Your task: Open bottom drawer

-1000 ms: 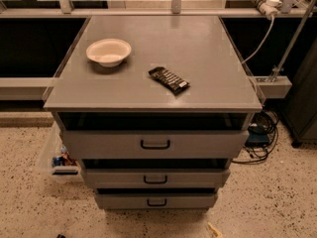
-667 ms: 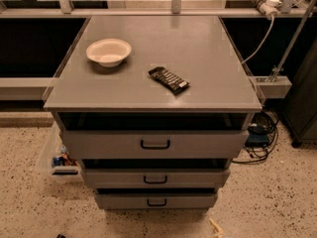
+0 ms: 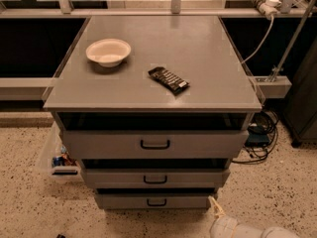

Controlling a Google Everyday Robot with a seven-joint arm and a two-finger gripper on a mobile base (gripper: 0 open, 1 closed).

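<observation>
The grey cabinet [image 3: 153, 90] has three drawers stacked at its front. The bottom drawer [image 3: 124, 201] is the narrowest grey front, close to the floor, with a small black loop handle [image 3: 156, 202]. It looks pushed in. The mid drawer [image 3: 109, 177] and the top drawer [image 3: 99, 144] sit above it. My gripper [image 3: 216, 210] comes in at the bottom right on a white arm [image 3: 247, 229]. It is just right of the bottom drawer's right end, apart from the handle.
A white bowl [image 3: 108, 51] and a dark snack bar [image 3: 169, 79] lie on the cabinet top. Cables and a power box [image 3: 257, 133] lie on the floor at the right. A clear plastic box [image 3: 55, 157] stands at the cabinet's left. The floor is speckled.
My gripper and white arm have come into view at the bottom right, closer to the bottom drawer. The drawers, bowl and snack bar have not moved.
</observation>
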